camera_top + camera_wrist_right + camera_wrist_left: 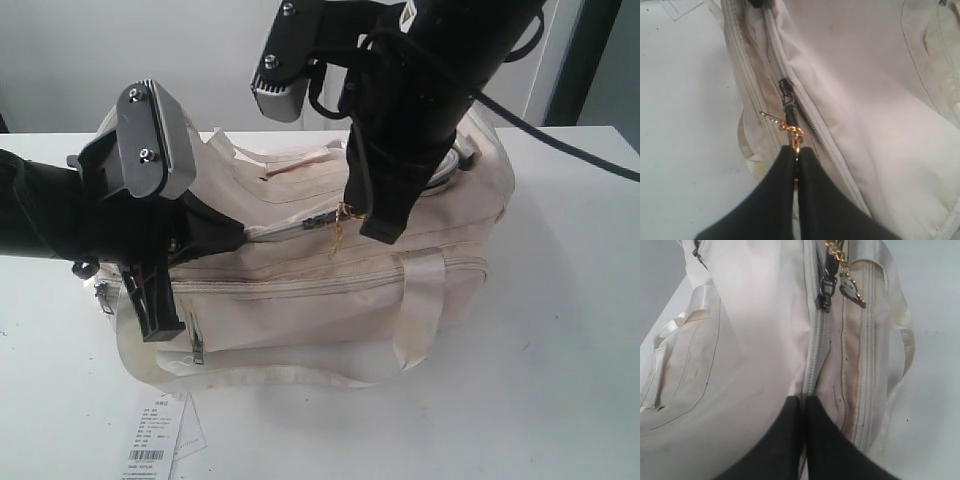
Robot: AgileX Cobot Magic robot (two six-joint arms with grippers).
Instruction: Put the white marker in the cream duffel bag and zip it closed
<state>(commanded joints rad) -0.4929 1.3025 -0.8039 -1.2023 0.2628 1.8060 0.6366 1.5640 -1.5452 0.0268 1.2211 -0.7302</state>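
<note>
Left arm and right arm are chunky matte black, each with a grey rounded camera block with shiny screws. Black cable trails toward the right edge. Hand fingers are smooth black wedges.

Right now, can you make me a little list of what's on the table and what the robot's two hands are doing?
bag: cream duffel bag, lying on the white table
left gripper: shut, pinching the bag at one end of the top zipper
right gripper: shut on the gold chain hanging from the zipper's slider
top zipper: looks closed between the left gripper and the slider
white marker: not visible in any view
paper tag: printed with a barcode, on the table beside the bag
</note>
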